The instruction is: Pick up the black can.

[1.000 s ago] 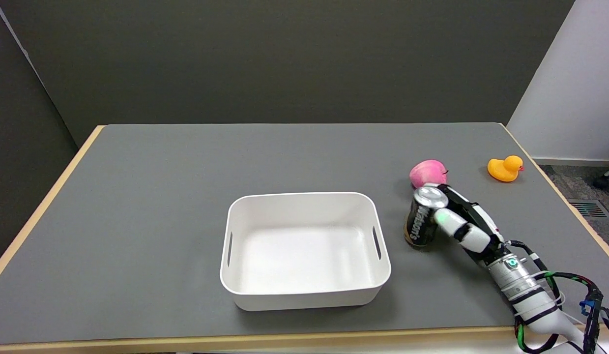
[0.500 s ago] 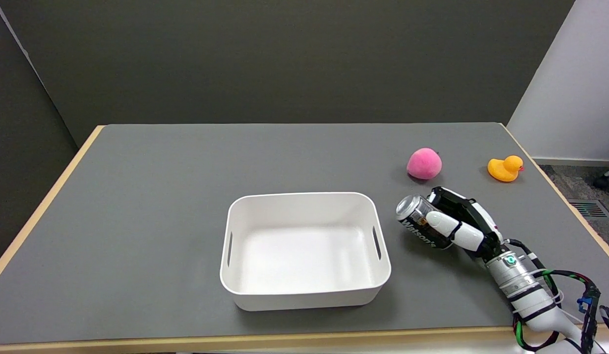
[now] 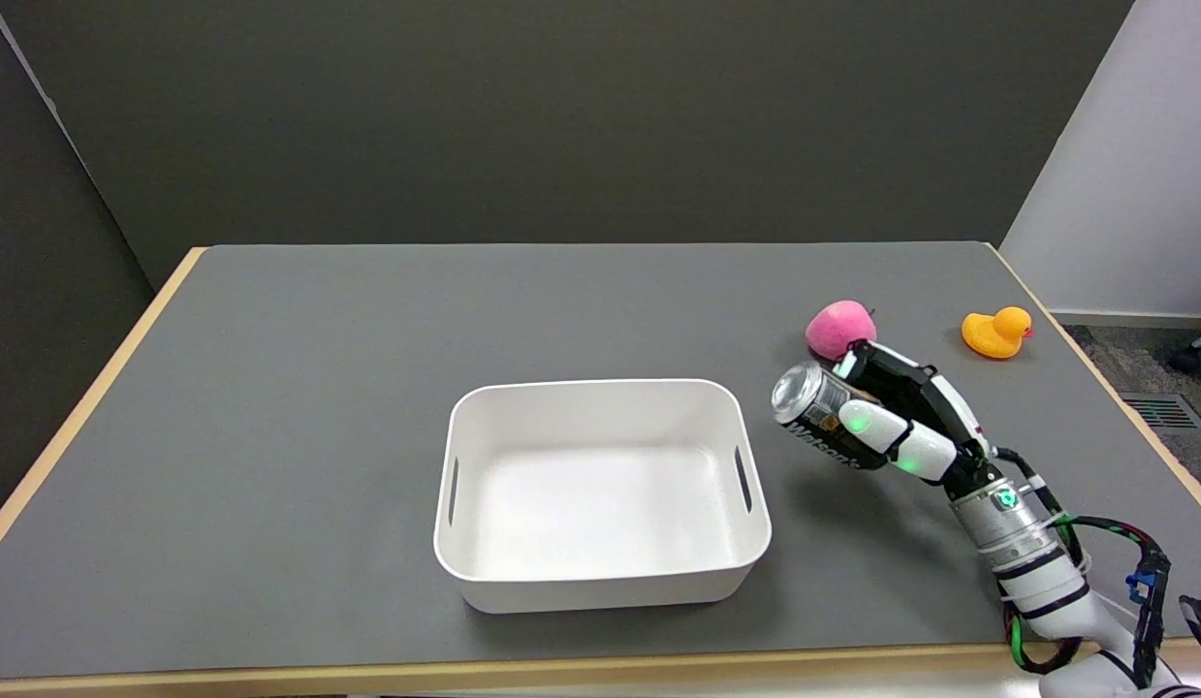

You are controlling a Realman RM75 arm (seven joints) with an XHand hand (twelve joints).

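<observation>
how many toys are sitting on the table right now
2: a pink plush peach just behind the right hand, partly hidden by it, and an orange rubber duck near the table's right edge.

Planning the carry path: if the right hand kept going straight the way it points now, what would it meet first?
The right hand, gripping the black can, points left and slightly away. That line probably passes over the white bin's far right corner; height is unclear, so it may clear it.
</observation>
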